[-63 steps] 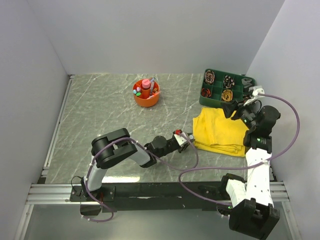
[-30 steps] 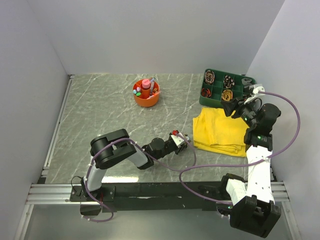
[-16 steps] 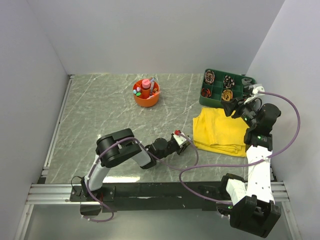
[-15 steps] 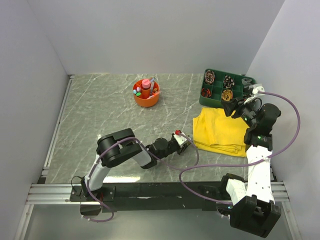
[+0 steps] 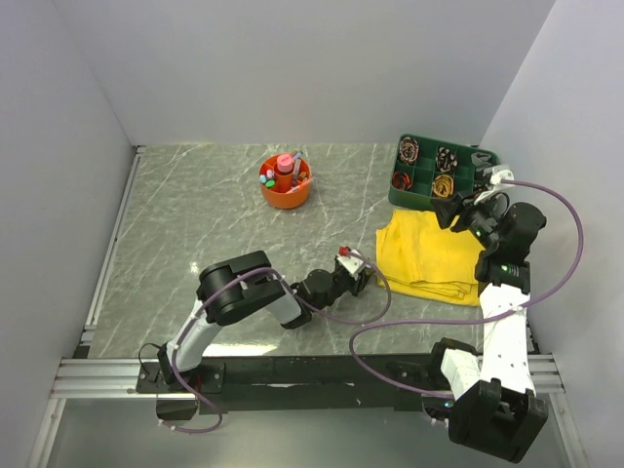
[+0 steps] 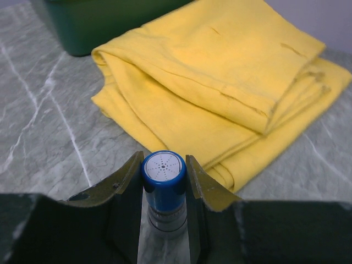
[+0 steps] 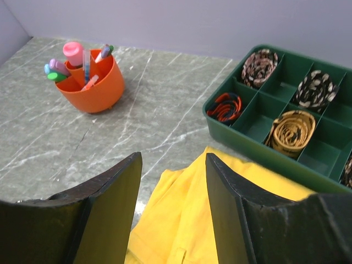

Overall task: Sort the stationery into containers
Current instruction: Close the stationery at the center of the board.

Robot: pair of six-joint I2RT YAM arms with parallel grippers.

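Left wrist view: shows the left gripper (image 6: 164,171) closed partway on a blue-capped marker (image 6: 163,175), jaws pressing the barrel from both sides, capped end turned toward the camera. Sits low over the marble table (image 6: 38,126), just near of the folded yellow cloth (image 6: 220,82) (no part of the sorting). Suggests a side pinch chosen so that the round barrel cannot roll free while carried.

Top external view: places this gripper near the table's middle, well apart from the orange organiser (image 5: 285,199) at the far side, which already holds pens, and closer to the green tray (image 5: 414,202) at far right. Points, as a judgement, to the organiser as the likely destination, given the pens there and the coiled bands in the tray cells.

Right wrist view: shows the right gripper (image 7: 173,159) open and empty, hovering above the cloth's far edge beside the tray, probably parked clear of the left arm's path.
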